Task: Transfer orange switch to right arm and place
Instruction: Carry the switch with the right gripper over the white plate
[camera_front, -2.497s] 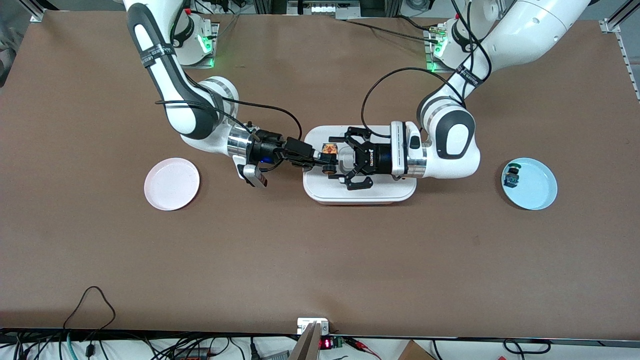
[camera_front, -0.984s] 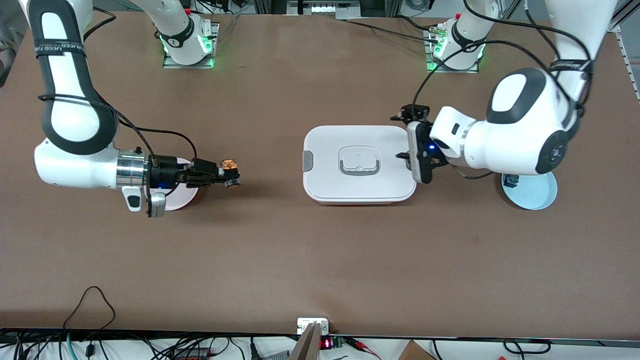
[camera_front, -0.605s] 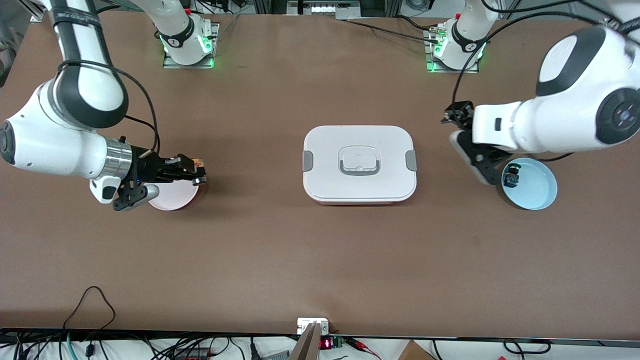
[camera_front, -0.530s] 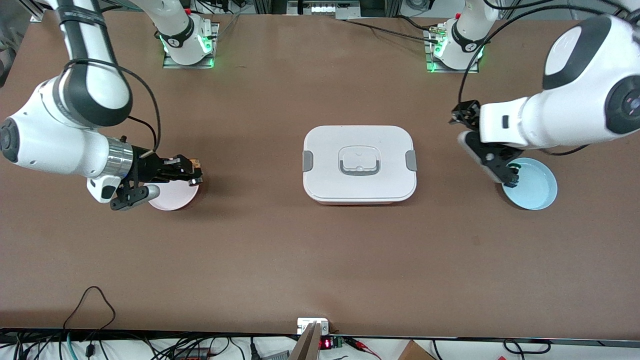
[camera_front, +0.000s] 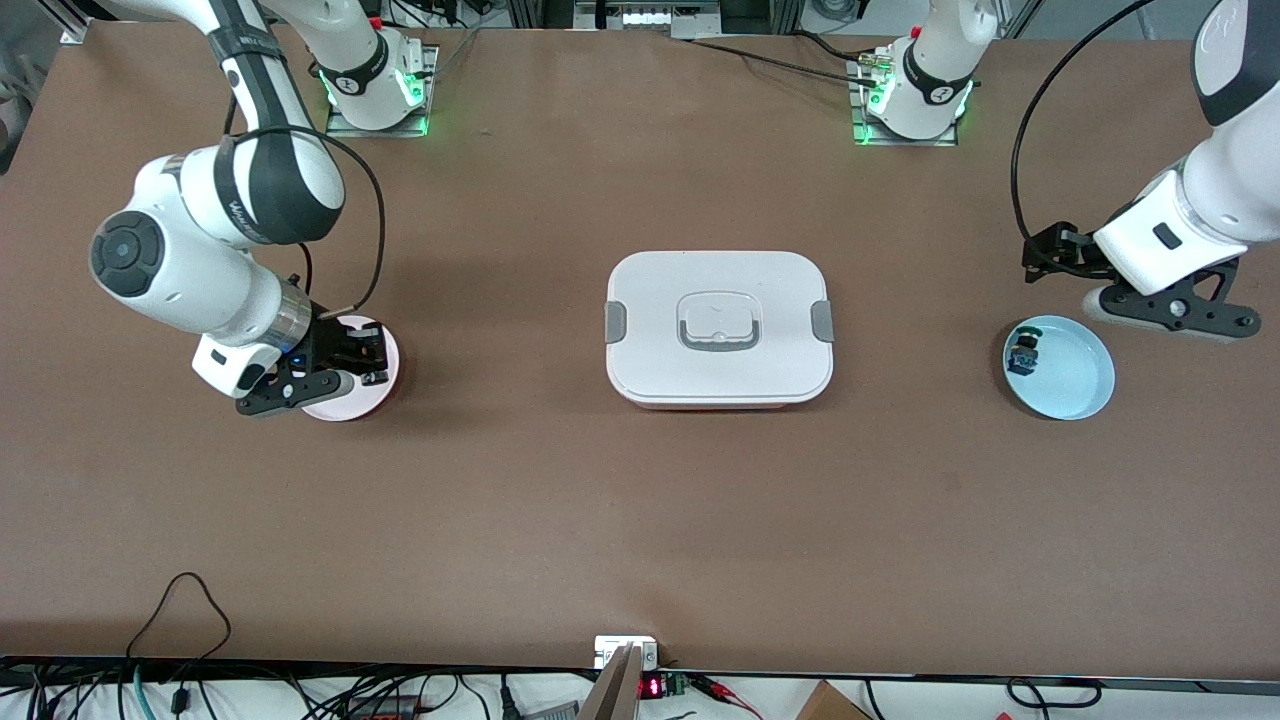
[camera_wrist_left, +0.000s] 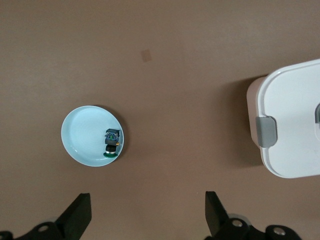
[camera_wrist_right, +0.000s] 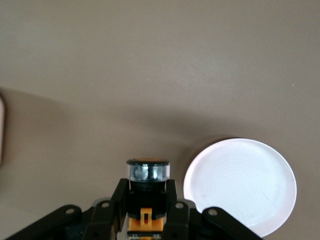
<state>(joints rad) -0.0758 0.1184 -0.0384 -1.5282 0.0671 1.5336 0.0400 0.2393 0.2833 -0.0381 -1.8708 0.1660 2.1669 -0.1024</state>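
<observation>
A smooth white lidded box with rounded corners, grey side clips and a grey recessed handle is sitting at the middle of a matte brown table; every place here is given from that box.

Toward the right arm's end of the table from the box, a round, glossy pale pink plate is lying flat. The right gripper is hanging over that plate, its slim black fingers clamped shut on the orange switch. In the right wrist view the switch is showing as a small black blocky body with an orange tab and a clear, shiny round lens on top, pinched between the jaws. In the front view the switch is hidden by the gripper.

Toward the left arm's end of the table from the box, a round light blue plate is holding a small dark part with a green cap, lying near the plate's rim on the box side. The left gripper is hovering over bare table just beside that plate, farther from the front camera; its black linkage fingers are spread wide with nothing between them.

Half a second ago the right gripper was reaching sideways, with the switch showing at the plate's box-side rim; it is now tucked over the plate. The left gripper has pulled back off the blue plate, uncovering the green-capped part.
</observation>
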